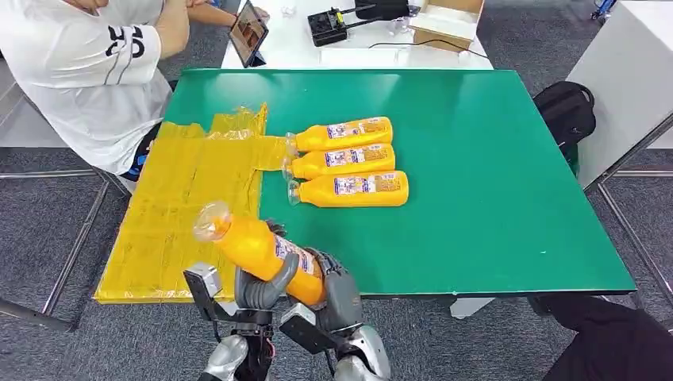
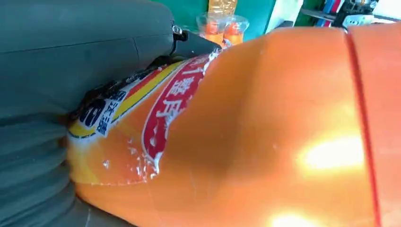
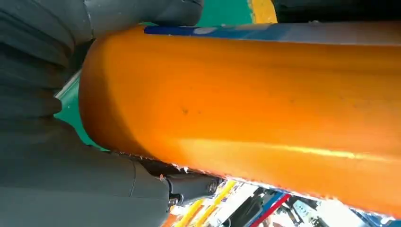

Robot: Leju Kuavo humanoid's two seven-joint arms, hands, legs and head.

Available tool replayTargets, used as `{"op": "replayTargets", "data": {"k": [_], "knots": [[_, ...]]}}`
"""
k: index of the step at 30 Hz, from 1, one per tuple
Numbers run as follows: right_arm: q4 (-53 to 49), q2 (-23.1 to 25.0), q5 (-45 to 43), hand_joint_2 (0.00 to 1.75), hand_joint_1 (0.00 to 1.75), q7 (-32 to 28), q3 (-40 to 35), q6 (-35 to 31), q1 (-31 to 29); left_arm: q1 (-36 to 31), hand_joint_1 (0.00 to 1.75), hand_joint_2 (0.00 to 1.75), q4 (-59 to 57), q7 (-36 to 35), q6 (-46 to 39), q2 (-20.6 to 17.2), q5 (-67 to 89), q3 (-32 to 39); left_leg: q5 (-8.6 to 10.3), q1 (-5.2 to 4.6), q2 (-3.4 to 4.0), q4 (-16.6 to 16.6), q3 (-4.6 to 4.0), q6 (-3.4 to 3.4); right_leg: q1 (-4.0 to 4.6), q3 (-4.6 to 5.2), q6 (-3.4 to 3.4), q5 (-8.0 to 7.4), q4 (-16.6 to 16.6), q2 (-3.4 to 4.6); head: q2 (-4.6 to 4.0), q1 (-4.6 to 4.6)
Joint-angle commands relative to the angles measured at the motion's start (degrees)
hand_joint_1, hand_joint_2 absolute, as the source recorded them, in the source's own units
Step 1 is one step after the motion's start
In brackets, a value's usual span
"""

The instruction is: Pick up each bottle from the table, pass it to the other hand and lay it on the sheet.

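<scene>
An orange juice bottle (image 1: 252,246) hangs tilted over the table's front edge, its clear cap end pointing up and left over the yellow sheet (image 1: 178,210). My left hand (image 1: 263,290) wraps its fingers around the bottle's middle. My right hand (image 1: 340,287) grips the base end. Up close, the bottle (image 2: 265,132) lies against my left hand (image 2: 56,61), and the bottle (image 3: 265,109) sits in my right hand (image 3: 56,179). Three more orange bottles lie side by side on the green table (image 1: 476,198): back (image 1: 345,133), middle (image 1: 345,161), front (image 1: 353,189).
A person in a white shirt (image 1: 87,63) sits at the back left corner, next to the sheet. A tablet (image 1: 248,32), a black device (image 1: 327,25) and a cardboard box (image 1: 448,20) stand on the white table behind. A black bag (image 1: 565,111) lies on the floor to the right.
</scene>
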State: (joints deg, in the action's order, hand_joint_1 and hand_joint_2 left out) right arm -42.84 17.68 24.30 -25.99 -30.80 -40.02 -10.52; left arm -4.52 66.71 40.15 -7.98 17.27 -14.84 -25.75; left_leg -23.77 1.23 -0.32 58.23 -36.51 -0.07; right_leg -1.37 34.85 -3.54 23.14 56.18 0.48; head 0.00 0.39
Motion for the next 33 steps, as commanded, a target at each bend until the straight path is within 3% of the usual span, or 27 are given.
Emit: {"op": "replayTargets", "data": {"k": [1, 2, 3, 4, 9, 12, 33], "knots": [[6.81, 2.32, -1.24, 1.75, 0.89, -0.74, -5.77, 0.02, 0.26, 1.05, 1.75, 1.75, 1.06, -0.15, -0.79, 2.73, 0.47, -0.74, -0.12, 0.02, -0.02, 0.0, 0.2, 0.05, 0.06, -0.22, 0.12, 0.11, -0.02, -0.07, 0.0, 0.02], [7.31, 2.32, -4.63, 1.75, 0.0, -2.24, -6.98, 0.02, -0.26, 1.15, 1.75, 1.75, 1.23, -0.15, -0.82, 2.73, 0.8, -0.62, -0.13, 0.04, -0.02, 0.0, 0.23, 0.05, 0.07, -0.25, 0.13, 0.13, -0.03, -0.07, 0.0, 0.0], [7.74, 2.32, -5.9, 1.75, 0.0, -2.88, -7.67, 0.02, -0.5, 1.17, 1.75, 1.75, 1.28, -0.15, -0.87, 2.73, 0.91, -0.58, -0.2, 0.04, -0.02, 0.01, 0.35, 0.07, 0.09, -0.38, 0.18, 0.19, -0.03, -0.09, 0.0, 0.0], [8.42, 2.32, -8.33, 0.0, 0.0, -3.38, -9.21, 0.02, -1.24, 1.22, 1.75, 1.75, 1.46, -0.15, -1.02, 2.73, 0.87, -0.35, -0.18, 0.03, 0.0, 0.0, 0.32, 0.06, 0.07, -0.34, 0.17, 0.17, -0.02, -0.07, 0.0, 0.0], [6.91, 2.32, -17.05, 0.0, 0.0, -9.89, -10.0, 0.02, -2.26, 2.0, 1.75, 1.75, 3.18, -0.15, -3.21, 2.73, 3.71, 1.01, -0.19, 0.03, 0.05, 0.02, 0.29, 0.06, 0.08, -0.29, 0.17, 0.16, -0.01, -0.02, 0.0, 0.02], [2.09, 2.32, -20.36, 0.0, 0.0, -13.98, -4.94, 7.98, -0.76, 2.99, 1.75, 1.75, 7.15, -0.15, -6.52, 2.73, 7.37, 2.8, -0.13, 0.02, 0.06, 0.04, 0.17, 0.04, 0.05, -0.16, 0.13, 0.11, 0.03, 0.0, 0.0, 0.02], [2.09, 2.32, -20.36, 0.0, 0.0, -13.98, -4.94, 7.98, -0.76, 2.99, 1.75, 1.75, 7.15, -0.15, -6.52, 2.73, 7.37, 2.8, -0.1, 0.02, 0.01, 0.01, 0.16, 0.04, 0.05, -0.17, 0.12, 0.1, 0.0, -0.04, 0.0, 0.02]]}}
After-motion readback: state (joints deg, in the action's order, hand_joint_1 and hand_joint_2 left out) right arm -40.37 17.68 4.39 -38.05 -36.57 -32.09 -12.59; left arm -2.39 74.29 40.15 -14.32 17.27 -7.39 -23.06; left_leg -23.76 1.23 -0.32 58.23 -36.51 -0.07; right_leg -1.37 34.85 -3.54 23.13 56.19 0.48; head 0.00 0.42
